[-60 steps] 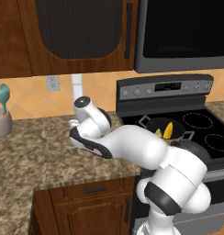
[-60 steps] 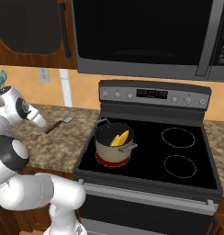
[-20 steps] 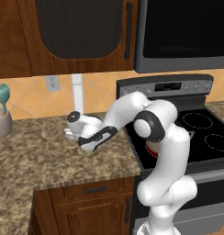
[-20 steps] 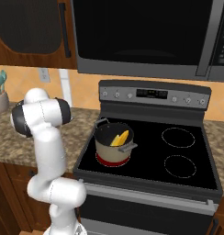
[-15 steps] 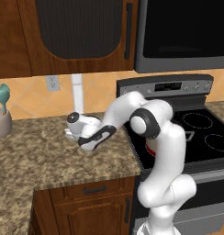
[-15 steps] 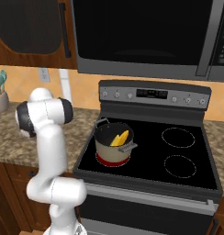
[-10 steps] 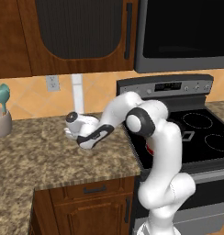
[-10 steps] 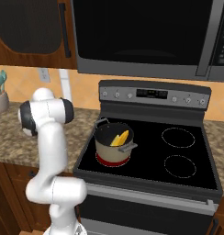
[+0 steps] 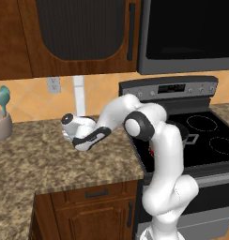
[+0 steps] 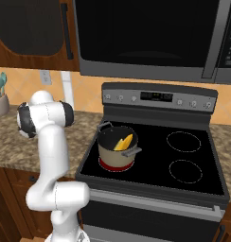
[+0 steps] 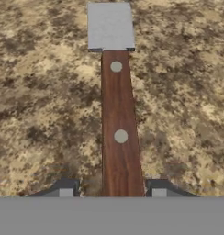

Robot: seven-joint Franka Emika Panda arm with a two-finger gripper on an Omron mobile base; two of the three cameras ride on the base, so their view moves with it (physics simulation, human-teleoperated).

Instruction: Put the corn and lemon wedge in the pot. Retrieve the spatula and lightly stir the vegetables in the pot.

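The spatula lies flat on the speckled counter, its grey blade pointing away from the hand and its brown handle running back between the fingers. My gripper straddles the handle's near end, open, with a narrow gap showing on each side. In the left base view my hand hangs low over the counter, left of the stove. The beige pot stands on the stove's front left burner. Inside it are the corn and, against it, the lemon wedge.
A holder with a teal utensil stands at the counter's far left by the wall. The black stove top lies to the right. Cabinets and a microwave hang overhead. The counter's front edge is near.
Three seconds ago the arm was folded low with the hand higher up. It has since arched over and the hand has sunk to the counter. In the last second the elbow and the hand shifted slightly.
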